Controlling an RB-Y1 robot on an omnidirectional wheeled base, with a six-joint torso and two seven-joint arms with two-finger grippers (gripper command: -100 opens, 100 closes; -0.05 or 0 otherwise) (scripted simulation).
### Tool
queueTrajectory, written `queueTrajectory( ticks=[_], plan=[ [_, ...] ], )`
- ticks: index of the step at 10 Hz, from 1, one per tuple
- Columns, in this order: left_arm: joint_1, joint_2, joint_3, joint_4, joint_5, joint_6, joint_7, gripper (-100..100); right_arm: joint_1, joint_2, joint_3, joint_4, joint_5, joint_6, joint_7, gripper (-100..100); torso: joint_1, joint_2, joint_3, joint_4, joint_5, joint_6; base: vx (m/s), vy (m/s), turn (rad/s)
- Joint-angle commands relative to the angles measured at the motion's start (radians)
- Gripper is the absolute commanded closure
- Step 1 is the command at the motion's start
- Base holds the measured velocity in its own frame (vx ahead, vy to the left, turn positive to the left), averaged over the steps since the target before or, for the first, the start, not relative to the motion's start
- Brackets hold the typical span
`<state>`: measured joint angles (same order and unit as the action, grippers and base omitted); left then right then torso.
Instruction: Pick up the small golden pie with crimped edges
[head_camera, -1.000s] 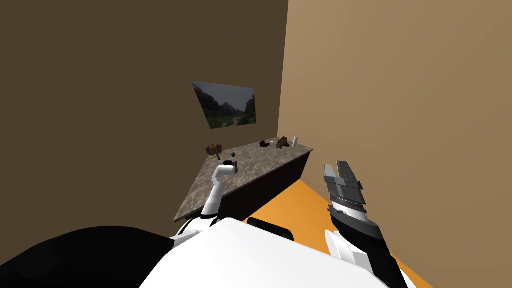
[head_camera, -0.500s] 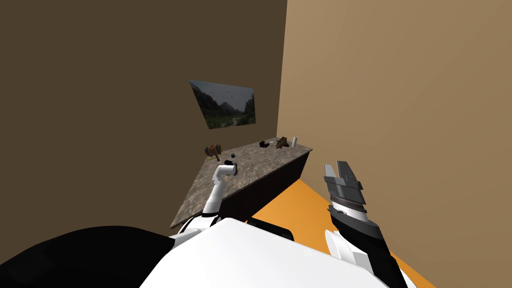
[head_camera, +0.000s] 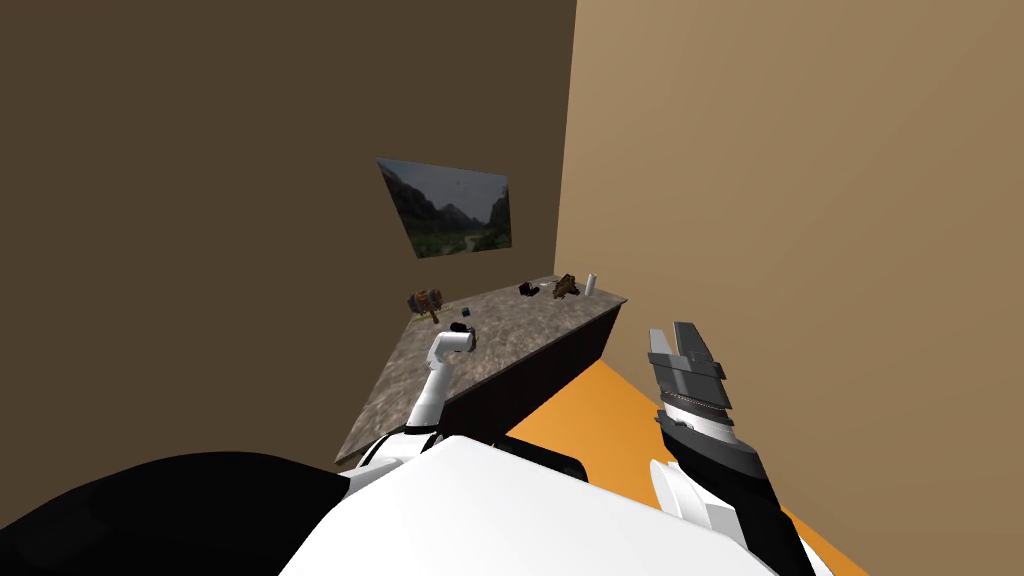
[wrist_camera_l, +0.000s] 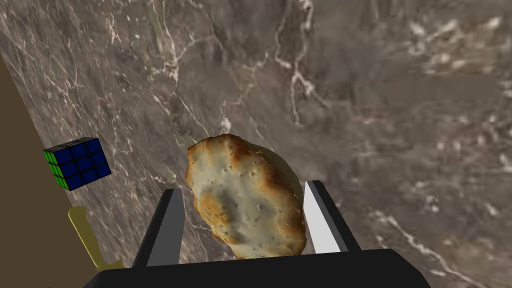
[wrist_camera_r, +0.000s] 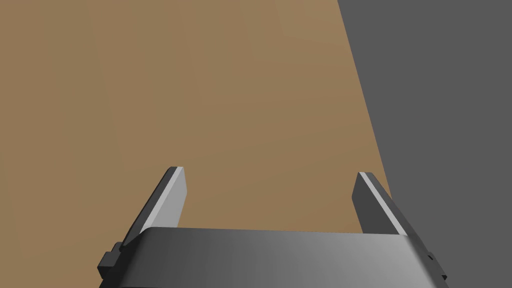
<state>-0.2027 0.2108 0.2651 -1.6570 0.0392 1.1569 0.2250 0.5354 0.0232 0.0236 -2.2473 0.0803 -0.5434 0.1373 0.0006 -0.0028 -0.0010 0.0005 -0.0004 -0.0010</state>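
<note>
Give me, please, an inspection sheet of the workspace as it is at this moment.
Surface: marbled brown counter with a dark front.
Job's things: golden pie, between the fingers of the left gripper; lifted or not, I cannot tell.
Clutter: colour cube and yellow handle beside the pie; brown item and white cylinder by the wall.
Grippers: left gripper shut on the pie's sides; right gripper open, away from the counter.
Cables: nothing seen.
Surroundings: brown walls, landscape picture, orange floor.
</note>
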Motion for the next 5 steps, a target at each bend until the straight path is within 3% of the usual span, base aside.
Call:
queueTrajectory(
  ticks=[1, 4, 5],
  plan=[
    [0.0, 0.0, 0.0, 0.0, 0.0, 0.0, 0.0, 100, 0.0, 0.0, 0.0, 0.0, 0.0, 0.0, 0.0, 0, 0.0, 0.0, 0.0, 0.0, 0.0, 0.0, 0.0, 0.0, 0.0],
    [-0.002, 0.001, 0.0, -0.002, 0.0, -0.003, 0.0, 100, 0.0, 0.0, 0.0, 0.0, 0.0, 0.0, 0.0, 0, 0.0, 0.001, 0.0, -0.001, 0.001, 0.0, 0.0, 0.0, 0.0],
    [-0.002, 0.001, 0.0, -0.002, 0.0, -0.003, 0.0, 0, 0.0, 0.0, 0.0, 0.0, 0.0, 0.0, 0.0, 0, 0.0, 0.001, 0.0, -0.001, 0.001, 0.0, 0.0, 0.0, 0.0]
  ],
)
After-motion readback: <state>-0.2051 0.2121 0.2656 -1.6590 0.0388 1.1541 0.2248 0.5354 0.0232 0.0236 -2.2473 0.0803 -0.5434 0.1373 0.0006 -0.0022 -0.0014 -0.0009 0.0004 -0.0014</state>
